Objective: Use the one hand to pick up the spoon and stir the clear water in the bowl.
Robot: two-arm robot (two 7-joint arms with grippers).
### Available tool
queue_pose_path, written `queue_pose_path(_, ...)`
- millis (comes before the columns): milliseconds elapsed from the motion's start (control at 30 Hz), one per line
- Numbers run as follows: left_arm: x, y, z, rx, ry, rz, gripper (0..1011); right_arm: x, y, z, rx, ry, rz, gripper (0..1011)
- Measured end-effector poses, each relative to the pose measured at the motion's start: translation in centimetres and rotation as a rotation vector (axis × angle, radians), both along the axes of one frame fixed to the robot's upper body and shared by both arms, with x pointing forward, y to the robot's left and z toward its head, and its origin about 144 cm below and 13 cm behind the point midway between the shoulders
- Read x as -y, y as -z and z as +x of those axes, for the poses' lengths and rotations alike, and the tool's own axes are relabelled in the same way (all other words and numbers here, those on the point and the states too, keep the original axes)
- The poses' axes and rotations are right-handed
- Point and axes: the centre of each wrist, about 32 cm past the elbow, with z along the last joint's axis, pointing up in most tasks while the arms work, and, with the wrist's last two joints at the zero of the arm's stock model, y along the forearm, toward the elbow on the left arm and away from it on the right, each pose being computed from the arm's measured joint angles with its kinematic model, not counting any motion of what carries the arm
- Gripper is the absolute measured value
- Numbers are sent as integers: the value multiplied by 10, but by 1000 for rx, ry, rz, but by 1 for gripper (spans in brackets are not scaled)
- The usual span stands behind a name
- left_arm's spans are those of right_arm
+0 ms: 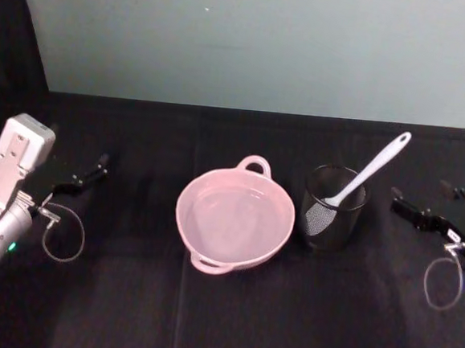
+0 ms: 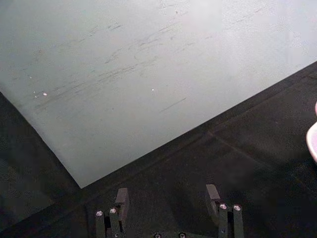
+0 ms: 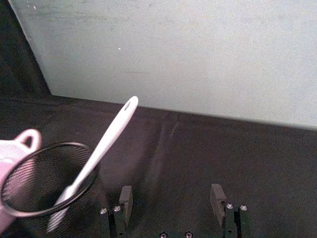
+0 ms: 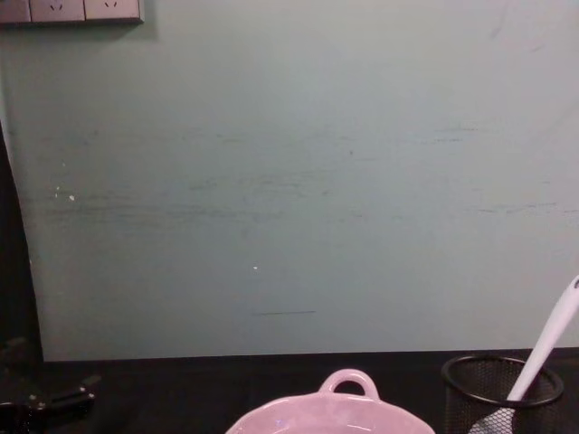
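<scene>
The pale pink bowl (image 1: 184, 196) sits mid-table with clear water (image 1: 233, 222) in it, a loop handle at its far rim. Just right of it the white spoon (image 1: 376, 167) stands blade-down in a black mesh cup (image 1: 331, 222), its handle leaning up and to the right. My right gripper (image 1: 399, 206) is moving above the table at the right, a short way from the cup. In the right wrist view it (image 3: 171, 198) is open and holds nothing, with the spoon (image 3: 105, 143) ahead and to one side. My left gripper (image 2: 167, 201) is open and parked at the far left (image 1: 98, 166).
A black cloth covers the table (image 1: 221, 318); a pale green wall (image 1: 267, 40) stands behind it. Cable loops hang beside both wrists (image 1: 62, 241) (image 1: 443, 283). Bare cloth lies in front of the bowl and between each gripper and the objects.
</scene>
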Motion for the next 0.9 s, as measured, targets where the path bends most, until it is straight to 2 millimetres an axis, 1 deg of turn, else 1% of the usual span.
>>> queue_pose_path(200,0,0,0,0,0,0,1011,-1,13,18,127,-10,-114,1004)
queue_pose_path(333,0,0,0,0,0,0,1011,-2,18,23,157,-17,-149,1004)
queue_pose_path(600,0,0,0,0,0,0,1011,-8,29,26,119,-21,-215,1004)
queue_pose_path(900,0,0,0,0,0,0,1011,-7,28,25,118,-20,-210,1004)
